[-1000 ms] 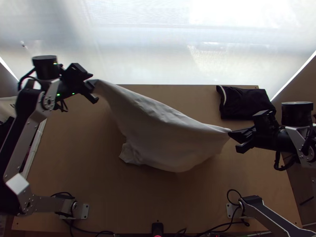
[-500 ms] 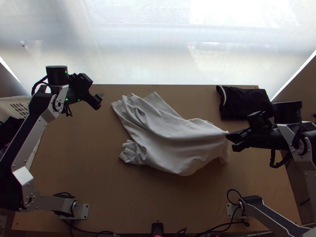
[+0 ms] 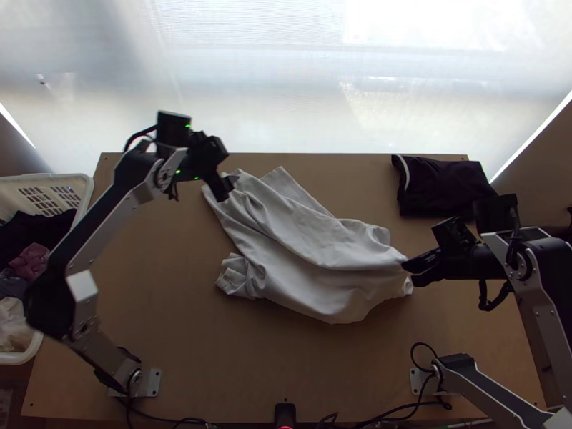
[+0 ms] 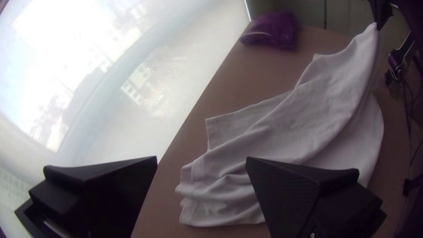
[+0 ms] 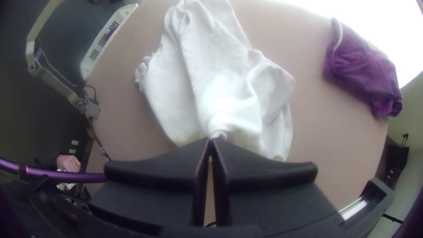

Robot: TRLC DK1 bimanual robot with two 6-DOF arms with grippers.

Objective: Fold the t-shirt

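White shirt (image 3: 307, 250) was seen loosely bunched mid-table

One end was clamped in the right gripper (image 3: 408, 269); the left gripper (image 3: 229, 187) was open, fingers apart, by the opposite end. Dark cloth (image 3: 440, 186) was seen far right, filled basket (image 3: 87, 187) at left.
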